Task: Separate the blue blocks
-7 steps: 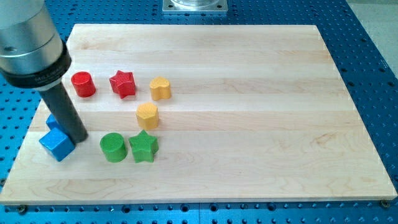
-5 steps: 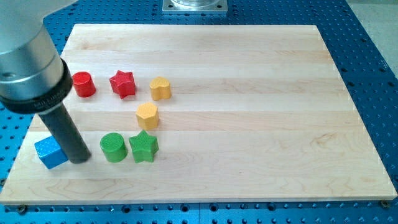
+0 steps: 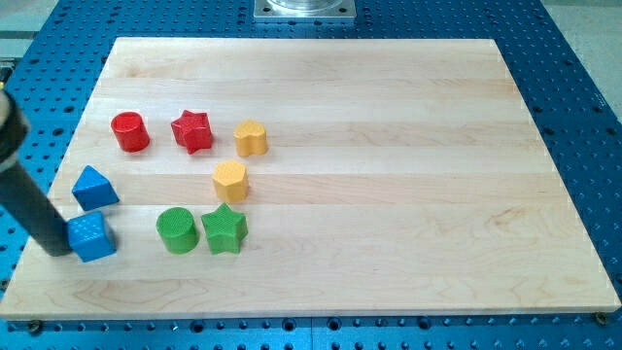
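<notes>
A blue cube (image 3: 92, 237) lies near the board's left edge, at the view's lower left. A blue triangular block (image 3: 93, 187) sits just above it, a small gap between them. My tip (image 3: 58, 250) is at the cube's left side, touching or almost touching it, by the board's left edge. The rod rises up and to the left, out of view.
A red cylinder (image 3: 129, 131) and a red star (image 3: 192, 130) lie above the blue blocks. A yellow heart-like block (image 3: 251, 138) and a yellow hexagon (image 3: 230, 180) are right of them. A green cylinder (image 3: 177, 230) and a green star (image 3: 224, 228) sit right of the cube. The wooden board (image 3: 389, 175) carries them all.
My rod has swung from the cube's right side to its left side, uncovering the blue triangular block. The cube has shifted slightly right.
</notes>
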Robot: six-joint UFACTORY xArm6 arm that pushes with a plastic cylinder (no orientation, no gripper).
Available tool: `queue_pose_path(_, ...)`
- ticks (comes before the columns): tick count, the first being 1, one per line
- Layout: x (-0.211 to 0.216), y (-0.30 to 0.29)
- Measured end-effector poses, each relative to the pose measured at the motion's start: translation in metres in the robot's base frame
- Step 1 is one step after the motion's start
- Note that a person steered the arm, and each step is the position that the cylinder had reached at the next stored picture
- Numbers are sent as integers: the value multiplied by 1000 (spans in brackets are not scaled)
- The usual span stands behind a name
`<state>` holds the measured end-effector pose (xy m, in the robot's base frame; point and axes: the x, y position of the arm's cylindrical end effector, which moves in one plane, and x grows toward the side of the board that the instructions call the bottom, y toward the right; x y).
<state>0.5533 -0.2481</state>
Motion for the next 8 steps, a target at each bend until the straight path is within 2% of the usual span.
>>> queue_pose_path(1, -10, 13)
queue_pose_path(2, 2, 5)
queue_pose_path(3, 64, 27)
queue_pose_path(6, 65, 75)
queue_pose_path(8, 65, 68)
